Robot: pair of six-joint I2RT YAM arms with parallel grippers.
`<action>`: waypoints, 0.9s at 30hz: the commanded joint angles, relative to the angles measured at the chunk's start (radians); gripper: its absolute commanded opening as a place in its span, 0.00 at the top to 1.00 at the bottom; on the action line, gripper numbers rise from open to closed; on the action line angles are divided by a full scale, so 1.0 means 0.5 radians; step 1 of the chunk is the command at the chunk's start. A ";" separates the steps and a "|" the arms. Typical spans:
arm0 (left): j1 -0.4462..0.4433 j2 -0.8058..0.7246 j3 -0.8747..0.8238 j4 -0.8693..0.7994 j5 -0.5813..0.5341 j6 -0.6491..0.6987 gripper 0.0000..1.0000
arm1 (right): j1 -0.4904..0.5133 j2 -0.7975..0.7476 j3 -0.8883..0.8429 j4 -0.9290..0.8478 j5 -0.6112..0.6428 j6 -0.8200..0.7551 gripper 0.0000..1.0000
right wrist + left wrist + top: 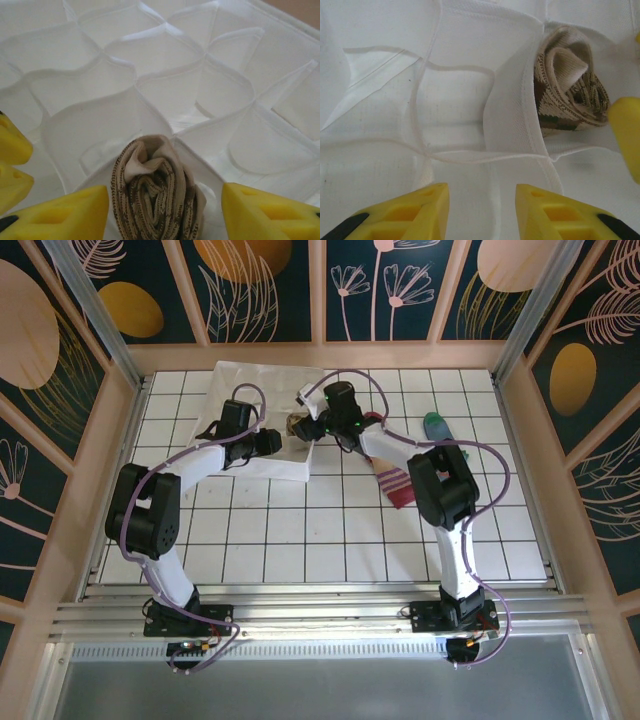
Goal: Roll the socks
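Note:
A tan-and-brown argyle sock [155,195] is rolled up and stands in a cell of the white fabric organizer [165,60]. My right gripper [165,207] is open, one finger on each side of the roll with a gap to it. The same roll [570,95] sits at the upper right in the left wrist view. My left gripper [482,200] hangs open over the organizer's wall [455,95], a fabric seam between its fingers. From above, only the right gripper is at the roll [296,426]. A beige sock with a striped cuff [396,485] and a blue-grey sock with a green toe [437,427] lie flat on the table.
The organizer [250,380] lies at the back left of the white gridded table [300,540]. Wooden frame posts and patterned panels wall in the table on three sides. The right arm's link [440,485] crosses above the striped sock.

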 commanded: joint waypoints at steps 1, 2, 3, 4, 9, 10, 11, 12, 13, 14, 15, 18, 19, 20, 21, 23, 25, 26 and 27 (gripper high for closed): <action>0.024 0.050 0.069 -0.053 -0.038 -0.005 0.60 | -0.036 -0.140 0.104 -0.043 -0.033 0.117 0.36; 0.024 0.052 0.079 -0.059 -0.034 -0.002 0.60 | -0.042 -0.144 0.144 -0.077 -0.035 0.157 0.36; 0.024 0.051 0.091 -0.062 -0.030 0.008 0.60 | -0.052 -0.144 0.185 -0.130 -0.036 0.199 0.36; 0.024 0.046 0.103 -0.066 -0.024 0.027 0.60 | -0.063 -0.147 0.228 -0.169 -0.045 0.237 0.36; 0.024 -0.036 0.188 -0.094 0.025 0.178 0.58 | -0.185 -0.221 0.347 -0.358 -0.014 0.560 0.36; 0.027 -0.059 0.203 -0.093 0.036 0.210 0.57 | -0.217 -0.239 0.353 -0.408 0.005 0.621 0.37; 0.024 -0.092 0.215 -0.092 0.051 0.243 0.57 | -0.264 -0.262 0.348 -0.474 0.020 0.690 0.38; 0.022 -0.122 0.225 -0.082 0.065 0.270 0.57 | -0.314 -0.292 0.328 -0.553 0.036 0.752 0.39; 0.019 -0.145 0.233 -0.071 0.083 0.290 0.57 | -0.354 -0.320 0.298 -0.622 0.057 0.801 0.40; 0.014 -0.154 0.241 -0.051 0.113 0.314 0.58 | -0.405 -0.356 0.237 -0.697 0.085 0.848 0.41; 0.001 -0.182 0.247 -0.029 0.131 0.343 0.59 | -0.459 -0.392 0.172 -0.778 0.102 0.888 0.43; -0.121 -0.227 0.277 -0.001 0.107 0.515 0.60 | -0.617 -0.481 -0.103 -0.986 0.135 1.005 0.45; -0.180 -0.224 0.295 -0.009 0.073 0.583 0.60 | -0.662 -0.512 -0.200 -1.031 0.134 1.031 0.45; -0.241 -0.213 0.313 -0.011 0.045 0.652 0.59 | -0.707 -0.547 -0.315 -1.074 0.147 1.062 0.45; -0.300 -0.201 0.326 -0.005 0.023 0.706 0.59 | -0.748 -0.580 -0.426 -1.110 0.168 1.089 0.45; -0.404 -0.177 0.330 0.053 0.009 0.776 0.59 | -0.819 -0.631 -0.621 -1.142 0.178 1.129 0.45; -0.494 -0.126 0.333 0.098 0.001 0.830 0.59 | -0.878 -0.671 -0.791 -1.150 0.186 1.162 0.45; -0.540 -0.097 0.342 0.112 0.001 0.847 0.59 | -0.899 -0.688 -0.870 -1.142 0.194 1.174 0.45; -0.575 -0.068 0.349 0.120 0.004 0.856 0.59 | -0.915 -0.700 -0.944 -1.134 0.202 1.183 0.45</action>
